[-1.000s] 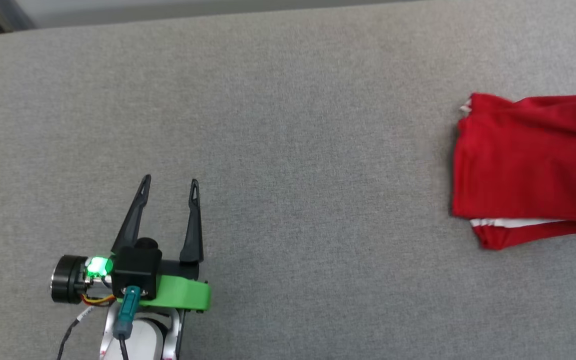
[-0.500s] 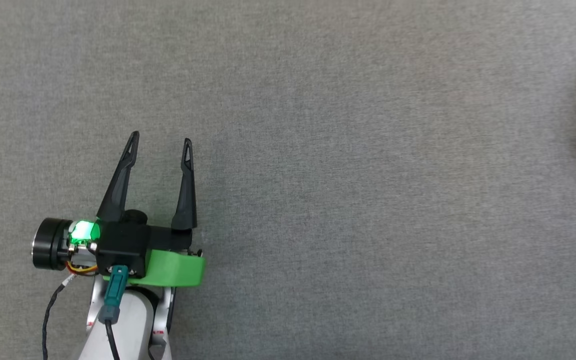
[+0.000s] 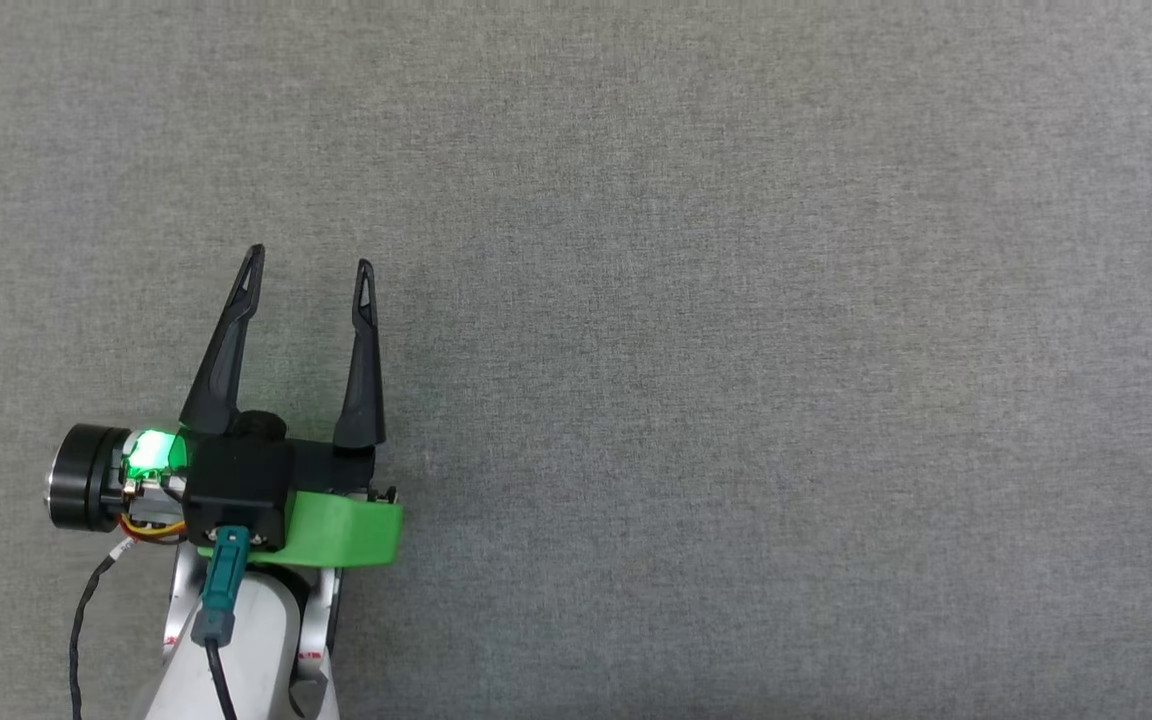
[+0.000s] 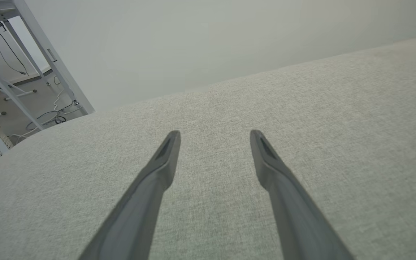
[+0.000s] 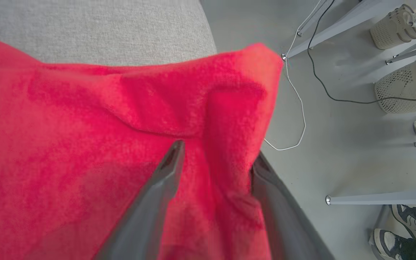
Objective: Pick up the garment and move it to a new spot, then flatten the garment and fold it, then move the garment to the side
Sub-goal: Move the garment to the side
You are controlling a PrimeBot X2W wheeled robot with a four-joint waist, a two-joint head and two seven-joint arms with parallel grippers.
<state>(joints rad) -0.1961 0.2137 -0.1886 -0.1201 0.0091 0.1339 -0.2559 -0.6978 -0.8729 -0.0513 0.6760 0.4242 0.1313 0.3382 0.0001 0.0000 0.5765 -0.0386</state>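
Grey worktop (image 3: 736, 350), head view: a second ago the folded garment (image 5: 85, 126) lay at its right side. Half a second ago only a red sliver met the right edge, and now plain weave runs to that edge. The whole picture has shifted as well, so the camera turned — not all of the change is the garment's own travel.
Head view, left end effector (image 3: 309, 258): lower left, hovering over the weave, fingers spread with nothing between them.
Left wrist view, left end effector (image 4: 213, 132): the same spread fingers above bare weave. Past the far edge are a pale wall (image 4: 193, 43) and a white frame (image 4: 49, 61).
Right wrist view, garment: plain red side up, at the worktop's rounded corner. I cannot tell whether it is resting or just lifted.
Right wrist view, right end effector (image 5: 218, 151): fingers as wide apart as the left's, with a ridge of red cloth standing between them, not visibly squeezed.
Meaning for the task: the garment is folded and carried sideways, so this is probably the last step, about at set-down.
Around and in the way: the worktop's edge is close. Beyond it are the floor (image 5: 338, 126), a white cable (image 5: 303, 122), baskets (image 5: 399, 90), a frame leg (image 5: 374, 198) and a shoe (image 5: 388, 234). The red corner reaches toward that side and, I judge, could drag the fold over.
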